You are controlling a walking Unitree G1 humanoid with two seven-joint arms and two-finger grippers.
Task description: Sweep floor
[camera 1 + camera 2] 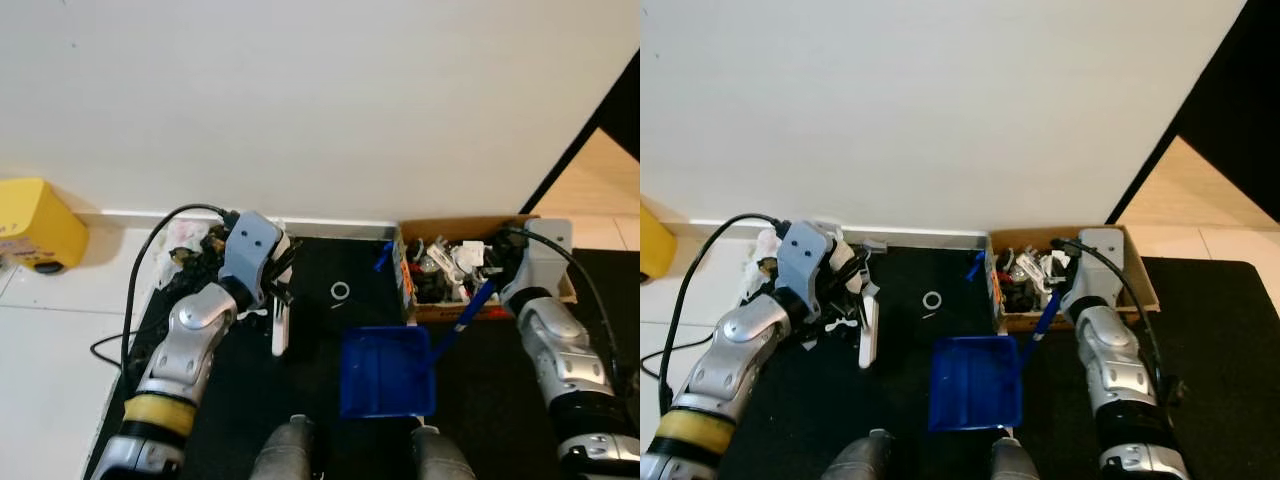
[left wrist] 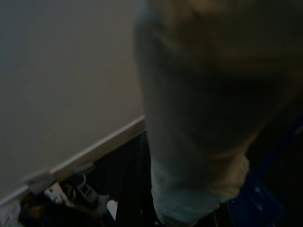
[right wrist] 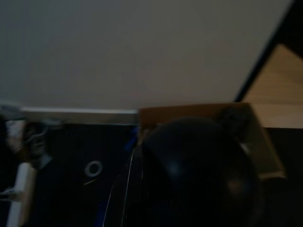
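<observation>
My left gripper (image 1: 278, 285) is shut on a white hand brush (image 1: 280, 328), whose head hangs down to the black mat (image 1: 330, 330). Just left of it lies a pile of scraps and litter (image 1: 190, 250) against the skirting. A blue dustpan (image 1: 385, 375) rests flat on the mat in front of me. Its blue handle (image 1: 462, 312) runs up and right into my right gripper (image 1: 495, 275), which is shut on it beside the cardboard box (image 1: 470, 228). A small white ring (image 1: 341, 291) lies on the mat between brush and box.
The cardboard box holds several bits of rubbish. A yellow object (image 1: 35, 225) stands on the white tiles at far left. The white wall (image 1: 320, 100) is close ahead, and a black cable (image 1: 130, 310) loops beside my left arm. My knees (image 1: 285, 455) show at the bottom.
</observation>
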